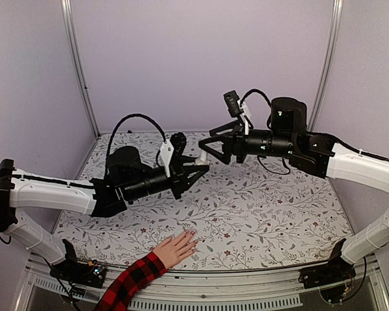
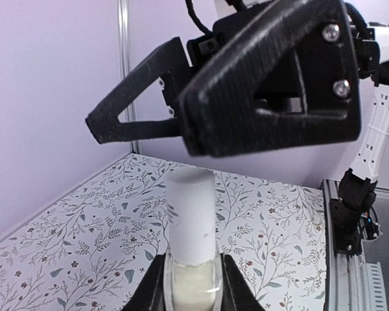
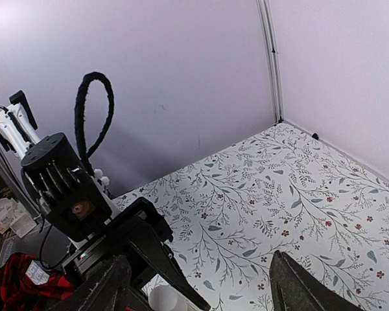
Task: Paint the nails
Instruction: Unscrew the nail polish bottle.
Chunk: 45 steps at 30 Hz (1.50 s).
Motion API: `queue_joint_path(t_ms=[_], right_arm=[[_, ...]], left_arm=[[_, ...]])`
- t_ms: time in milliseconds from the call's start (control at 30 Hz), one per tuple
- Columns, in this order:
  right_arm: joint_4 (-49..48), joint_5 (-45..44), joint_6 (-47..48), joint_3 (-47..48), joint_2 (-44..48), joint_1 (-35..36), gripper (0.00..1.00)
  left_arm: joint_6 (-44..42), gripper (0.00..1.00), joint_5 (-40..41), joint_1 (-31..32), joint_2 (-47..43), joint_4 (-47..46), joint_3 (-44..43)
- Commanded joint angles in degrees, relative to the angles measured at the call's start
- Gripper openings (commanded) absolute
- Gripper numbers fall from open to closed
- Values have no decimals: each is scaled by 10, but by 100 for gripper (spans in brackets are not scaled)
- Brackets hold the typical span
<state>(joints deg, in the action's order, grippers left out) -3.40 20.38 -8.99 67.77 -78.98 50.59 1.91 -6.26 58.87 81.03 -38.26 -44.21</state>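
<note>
From my station, the left arm reaches in over the desk (image 1: 266, 214), which is covered in a pale cloth printed with grey sprigs and small red flowers. At the near edge a red-and-black plaid sleeve (image 1: 133, 282) comes in from below, and a light-skinned human hand (image 1: 177, 248) lies flat on the cloth, fingers pointing right and away. The nails (image 1: 193, 234) are tiny pale glossy spots at those fingertips, low and near the front, well below both arms.

The left hand (image 1: 204, 167) is raised above mid-desk. Its dark, matte fingers (image 2: 236, 285) are clamped on the sides of a small clear glass bottle (image 2: 191, 282) holding whitish liquid. The bottle stands upright in the grip, with a smooth white cylindrical cap (image 2: 191, 214) rising above the fingers.

Just right of it, the right hand (image 1: 207, 148) faces the bottle, tip to tip with the left. Its fingers are black triangular frames with a coarse woven texture and silver screws, and they stand well apart, holding nothing. From the left wrist view they sit above and beyond the cap; I cannot tell whether either one touches it.
</note>
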Motion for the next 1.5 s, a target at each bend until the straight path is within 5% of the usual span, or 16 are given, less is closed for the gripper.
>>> queue_joint_path(t_ms=[0, 300, 933, 1100, 1467], right_arm=[[23, -43, -27, 22, -16, -1, 76], [21, -20, -55, 28, -45, -1, 68], [5, 28, -65, 30, -58, -1, 18], [1, 34, -42, 23, -47, -1, 14], [-14, 101, 19, 11, -27, -1, 11]], left_arm=[[-12, 0, 54, 9, 11, 6, -28], [-27, 0, 101, 21, 25, 13, -41], [-40, 0, 139, 24, 19, 19, -39], [-40, 0, 94, 22, 15, 23, -35], [-21, 0, -143, 3, -5, -13, -12]])
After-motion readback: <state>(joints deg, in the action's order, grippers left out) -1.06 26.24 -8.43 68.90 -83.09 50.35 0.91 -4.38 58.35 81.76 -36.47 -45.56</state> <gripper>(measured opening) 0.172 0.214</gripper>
